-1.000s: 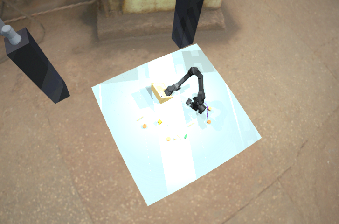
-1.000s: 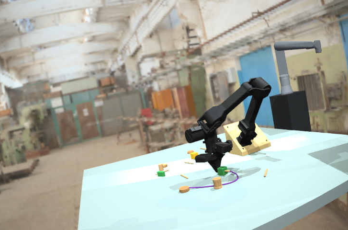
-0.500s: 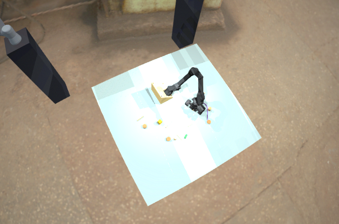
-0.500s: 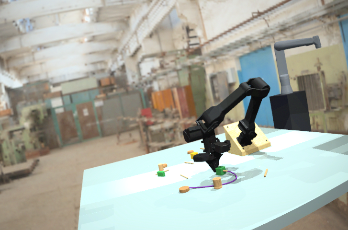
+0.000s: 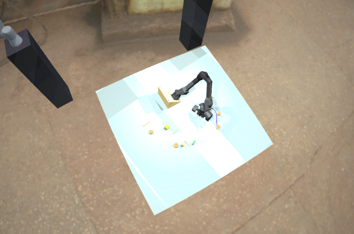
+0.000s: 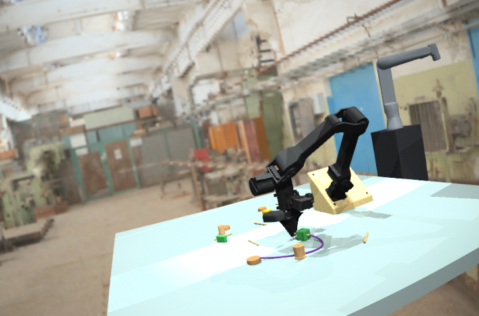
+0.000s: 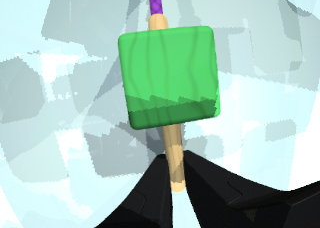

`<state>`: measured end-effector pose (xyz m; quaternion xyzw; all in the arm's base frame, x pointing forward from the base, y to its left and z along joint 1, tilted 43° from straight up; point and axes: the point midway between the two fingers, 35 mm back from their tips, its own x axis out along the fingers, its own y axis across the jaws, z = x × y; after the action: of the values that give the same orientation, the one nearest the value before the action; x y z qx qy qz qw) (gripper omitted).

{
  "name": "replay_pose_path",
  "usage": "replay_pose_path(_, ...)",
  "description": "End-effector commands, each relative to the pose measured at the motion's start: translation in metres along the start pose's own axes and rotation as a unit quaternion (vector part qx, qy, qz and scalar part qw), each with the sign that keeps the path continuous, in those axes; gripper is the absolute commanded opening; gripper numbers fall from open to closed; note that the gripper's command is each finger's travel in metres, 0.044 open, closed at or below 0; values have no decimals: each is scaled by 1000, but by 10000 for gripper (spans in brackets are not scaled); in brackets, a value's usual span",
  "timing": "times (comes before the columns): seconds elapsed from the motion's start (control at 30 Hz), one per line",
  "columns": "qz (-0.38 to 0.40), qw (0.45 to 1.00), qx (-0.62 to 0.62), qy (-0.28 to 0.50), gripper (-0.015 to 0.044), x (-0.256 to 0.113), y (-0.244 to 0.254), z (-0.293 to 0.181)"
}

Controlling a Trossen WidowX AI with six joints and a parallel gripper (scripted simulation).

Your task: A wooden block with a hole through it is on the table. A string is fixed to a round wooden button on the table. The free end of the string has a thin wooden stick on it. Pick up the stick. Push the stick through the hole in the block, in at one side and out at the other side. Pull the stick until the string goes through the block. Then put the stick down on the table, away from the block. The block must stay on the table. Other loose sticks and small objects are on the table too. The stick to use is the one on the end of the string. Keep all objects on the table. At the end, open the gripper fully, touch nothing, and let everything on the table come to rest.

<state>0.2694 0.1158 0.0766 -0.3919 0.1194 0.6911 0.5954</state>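
The green block (image 6: 303, 234) (image 7: 167, 73) is low at the table, just beyond the fingertips. The thin wooden stick (image 7: 173, 140) runs through its hole and shows on both sides. My gripper (image 6: 293, 235) (image 7: 173, 160) is shut on the stick's leading end, on the side away from the string. The purple string (image 5: 216, 118) (image 6: 322, 243) (image 7: 156, 0) joins the stick's other end, just outside the block. It curves to the round wooden button (image 5: 217, 126) (image 6: 253, 260) on the table. In the top view the arm hides the block and the fingertips.
An upright wooden peg (image 5: 218, 113) (image 6: 298, 251) stands close by the string. Loose sticks (image 6: 253, 241) (image 6: 366, 237) lie on either side. A smaller green piece (image 5: 194, 142) (image 6: 221, 238), a yellow cube (image 5: 166, 126) (image 6: 266, 210) and wooden discs (image 5: 151, 131) (image 5: 176, 145) lie farther off.
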Motion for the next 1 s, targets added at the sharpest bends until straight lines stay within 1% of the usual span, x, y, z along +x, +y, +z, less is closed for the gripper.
replay_pose_path(0.0, 1, 1000, 1, -3, 0, 2, 1, -6)
replay_pose_path(0.97, -7, 1000, 0, -1, 0, -1, 1, -37)
